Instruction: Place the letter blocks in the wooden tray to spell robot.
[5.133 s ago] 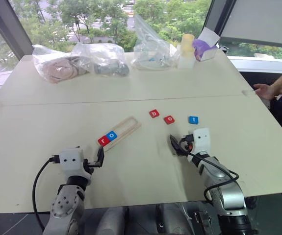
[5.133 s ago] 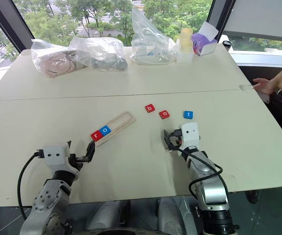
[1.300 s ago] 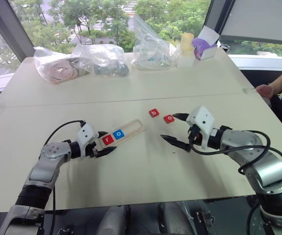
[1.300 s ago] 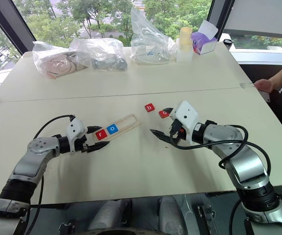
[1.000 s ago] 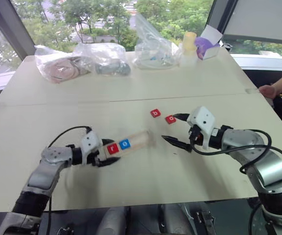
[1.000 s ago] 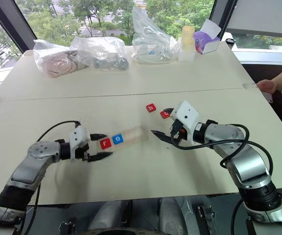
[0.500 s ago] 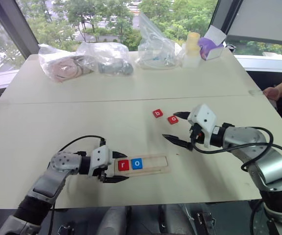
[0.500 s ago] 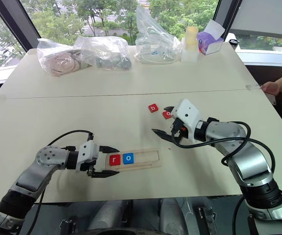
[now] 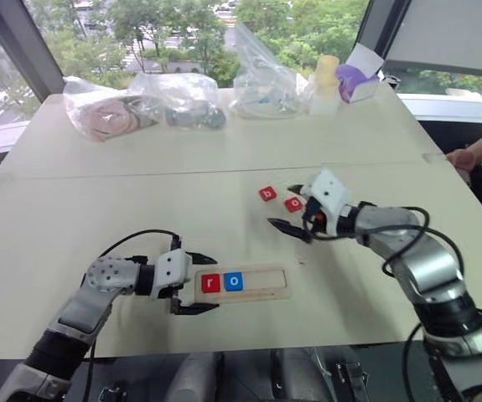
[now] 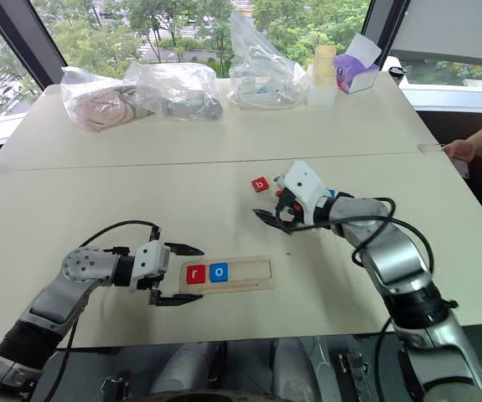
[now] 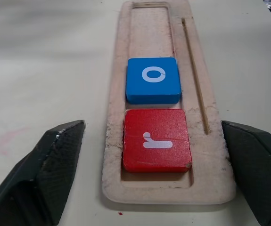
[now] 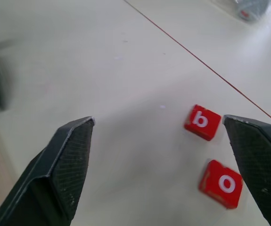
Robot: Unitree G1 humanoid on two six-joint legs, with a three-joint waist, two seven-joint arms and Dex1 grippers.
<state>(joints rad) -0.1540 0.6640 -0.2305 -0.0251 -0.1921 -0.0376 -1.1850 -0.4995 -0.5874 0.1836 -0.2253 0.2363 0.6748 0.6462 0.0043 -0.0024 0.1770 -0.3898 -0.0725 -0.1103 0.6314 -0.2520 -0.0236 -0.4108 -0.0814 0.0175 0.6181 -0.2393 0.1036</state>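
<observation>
Letter blocks: two are seated in the wooden tray (image 9: 242, 282), a red r block (image 9: 210, 283) at its left end and a blue o block (image 9: 234, 281) just beside it. The tray lies level on the tabletop (image 9: 98, 193), lower centre of the left eye view, with the rest of its slot bare. A red b block (image 9: 267, 193) and a red o block (image 9: 293, 203) lie loose just right of frame centre, near each other but apart. A t block cannot be made out.

Left pincer (image 9: 197, 283): open, jaws either side of the tray's left end, gripping nothing. Right pincer (image 9: 292, 208): open wide, empty, close over the loose red pair.

Handling judgement: blocks appear rigid, light, flat and thin with smooth painted faces, so likely to slide when nudged. Take the b block by two opposite side edges, jaws low against the tabletop. The tray looks light and may shift on contact.
</observation>
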